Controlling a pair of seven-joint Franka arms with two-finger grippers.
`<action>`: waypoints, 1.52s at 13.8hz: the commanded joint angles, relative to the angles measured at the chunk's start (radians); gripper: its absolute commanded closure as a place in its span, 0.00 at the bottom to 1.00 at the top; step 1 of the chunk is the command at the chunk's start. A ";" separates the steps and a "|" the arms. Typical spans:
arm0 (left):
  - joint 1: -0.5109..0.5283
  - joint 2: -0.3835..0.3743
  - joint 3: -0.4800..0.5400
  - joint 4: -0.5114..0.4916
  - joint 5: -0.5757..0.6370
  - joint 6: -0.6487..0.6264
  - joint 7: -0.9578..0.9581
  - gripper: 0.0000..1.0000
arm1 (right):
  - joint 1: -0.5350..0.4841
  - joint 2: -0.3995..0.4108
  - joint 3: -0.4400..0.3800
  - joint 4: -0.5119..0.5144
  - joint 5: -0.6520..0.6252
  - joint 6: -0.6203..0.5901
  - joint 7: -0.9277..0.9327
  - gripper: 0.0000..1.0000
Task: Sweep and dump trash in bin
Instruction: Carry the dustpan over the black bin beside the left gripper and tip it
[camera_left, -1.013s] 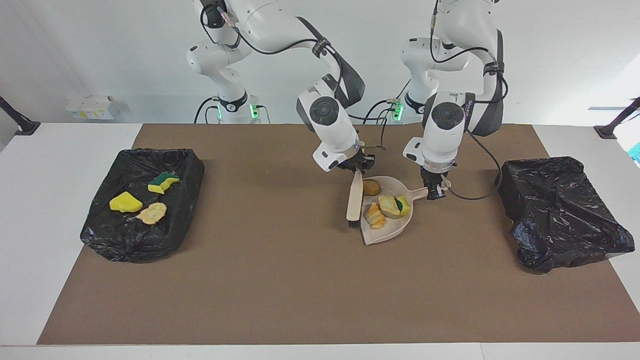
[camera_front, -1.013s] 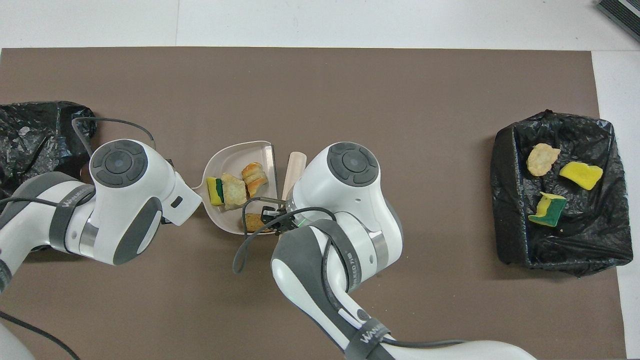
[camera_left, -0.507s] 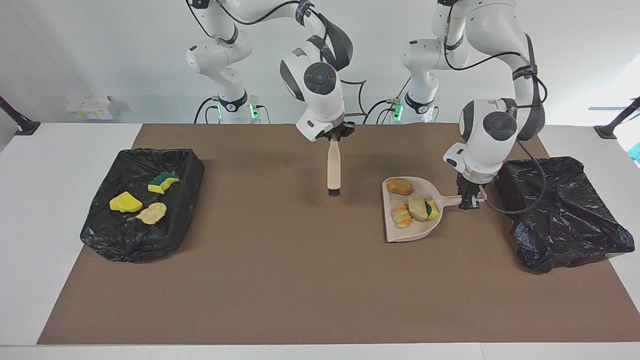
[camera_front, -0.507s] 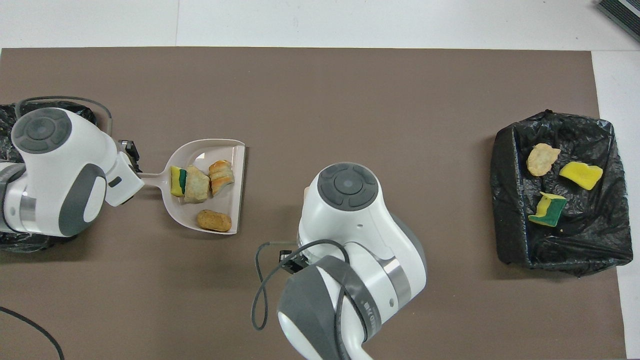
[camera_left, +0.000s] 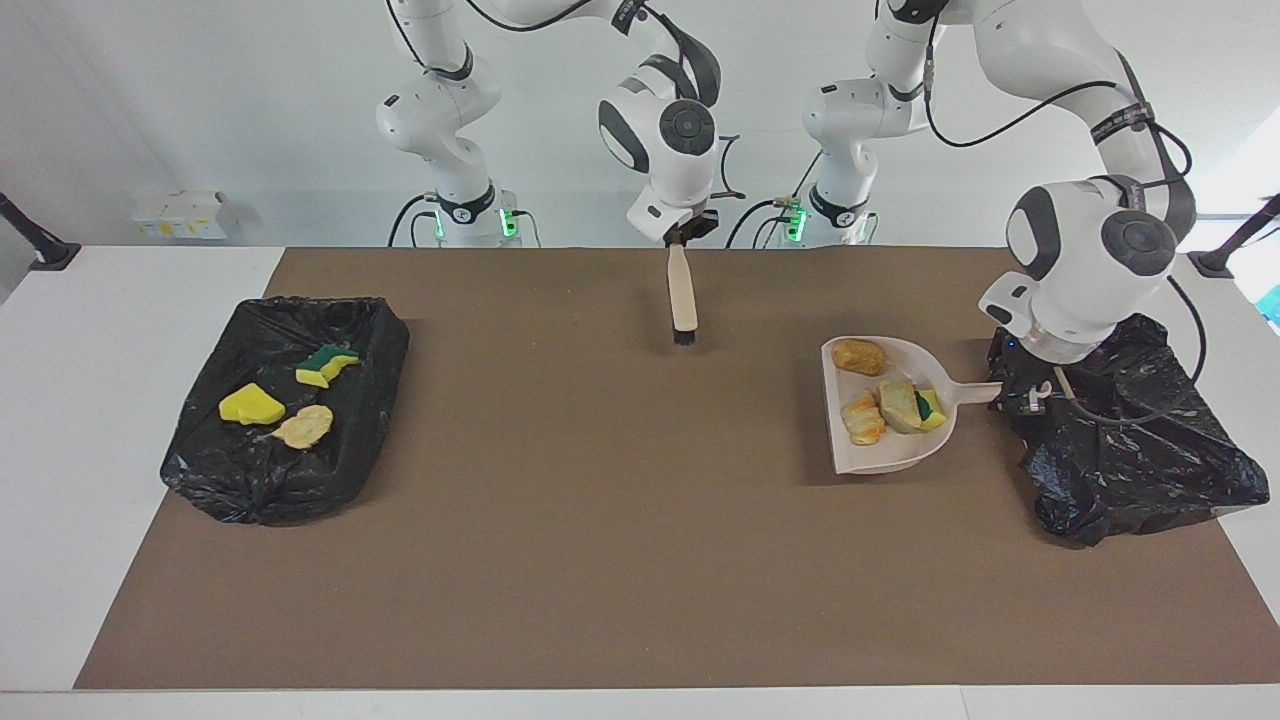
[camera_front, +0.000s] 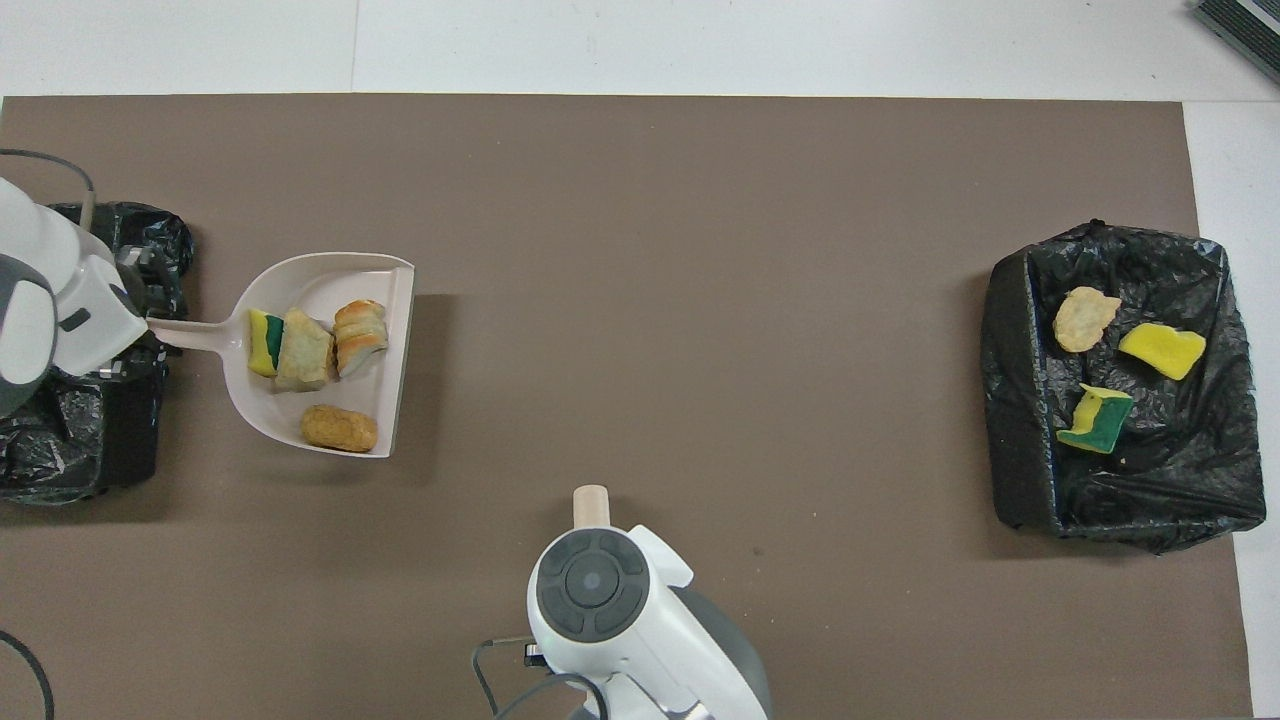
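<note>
A white table (camera_left: 120, 420) carries a brown mat (camera_left: 600, 560) under a pale wall.

In the facing view, the bin lined with black bag at the right arm's end (camera_left: 285, 430) lies open on the mat's edge, holding three scraps of trash: a yellow sponge piece (camera_left: 250, 406), a green-backed sponge (camera_left: 325, 364) and a tan lump (camera_left: 304, 427).

At the mat's edge nearest the robots, the right gripper (camera_left: 685, 232) is pinched shut on the handle of the beige brush (camera_left: 683, 300), which hangs bristles down over the mat. In the overhead view the arm covers all but the brush's tip.

The beige dustpan (camera_left: 860, 450) is raised over the mat, carrying four scraps: a brown lump (camera_left: 859, 356), an orange bread-like piece (camera_left: 862, 420), a pale chunk (camera_left: 898, 405) and a yellow-green sponge (camera_left: 930, 410). The left gripper (camera_left: 1022, 392) is clamped on the dustpan's handle, over the rim of the crumpled bin at the left arm's end (camera_left: 1130, 440), whose opening is hard to make out. The overhead view cuts off most of that arm.

The mat's middle and the whole edge farthest from the robots lie open.

Since a second ago the dustpan has travelled from the mat's centre toward the left arm's end, and the brush has lifted away from it toward the robots.
</note>
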 joint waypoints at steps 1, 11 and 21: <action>0.109 0.001 -0.012 0.079 -0.025 -0.060 0.053 1.00 | 0.032 -0.041 -0.001 -0.113 -0.018 0.089 0.029 1.00; 0.396 0.091 0.000 0.357 0.003 -0.088 0.226 1.00 | 0.040 -0.045 -0.004 -0.196 -0.040 0.239 0.028 1.00; 0.404 0.093 0.051 0.337 0.454 0.120 0.027 1.00 | -0.087 0.005 -0.005 -0.002 -0.133 0.148 -0.032 0.00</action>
